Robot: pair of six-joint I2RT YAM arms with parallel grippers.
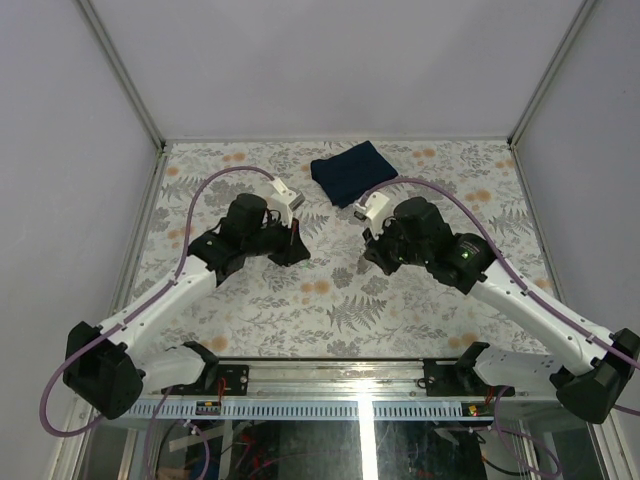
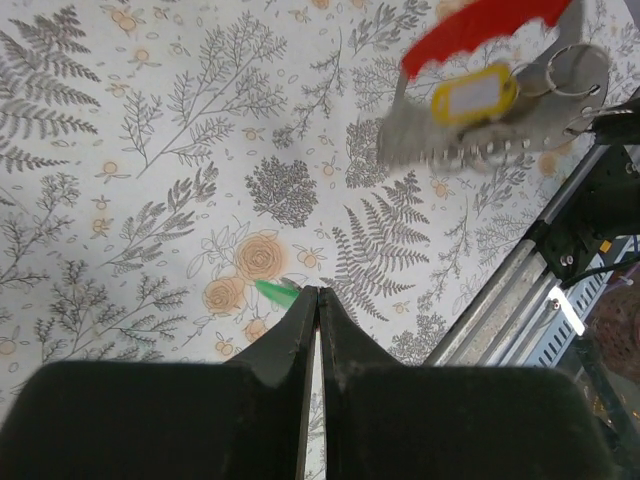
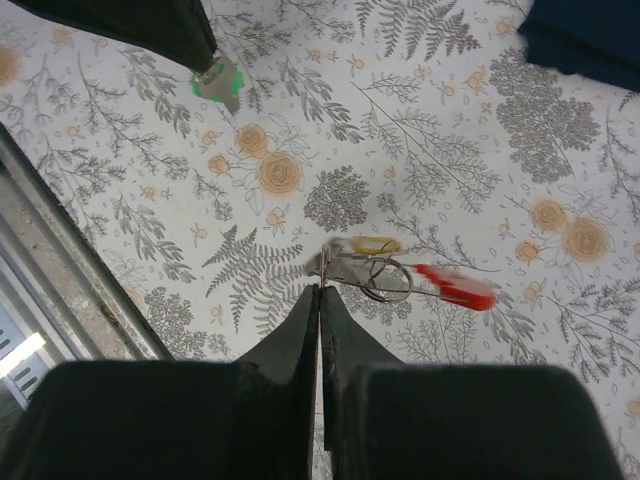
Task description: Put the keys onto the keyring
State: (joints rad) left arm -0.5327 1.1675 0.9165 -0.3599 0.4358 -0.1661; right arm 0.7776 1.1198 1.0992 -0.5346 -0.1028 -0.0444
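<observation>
My left gripper point(image 2: 318, 290) is shut on the green-headed key point(image 2: 273, 292), whose head pokes out left of the tips above the floral table. The same key point(image 3: 216, 82) shows under the left fingers in the right wrist view. My right gripper point(image 3: 320, 288) is shut on the metal end of the keyring point(image 3: 388, 280). The red tag point(image 3: 455, 286) and the yellow-headed key point(image 3: 366, 245) hang on the ring. In the left wrist view that bunch floats at upper right: ring point(image 2: 580, 68), yellow head point(image 2: 472, 95), red tag point(image 2: 478, 30). Seen from above, the two grippers point(image 1: 300, 245) point(image 1: 368, 256) face each other, apart.
A folded dark blue cloth point(image 1: 350, 172) lies at the back of the floral table point(image 1: 330, 300). The metal rail point(image 2: 500, 300) runs along the near table edge, also seen in the right wrist view point(image 3: 70, 270). Grey walls close in both sides.
</observation>
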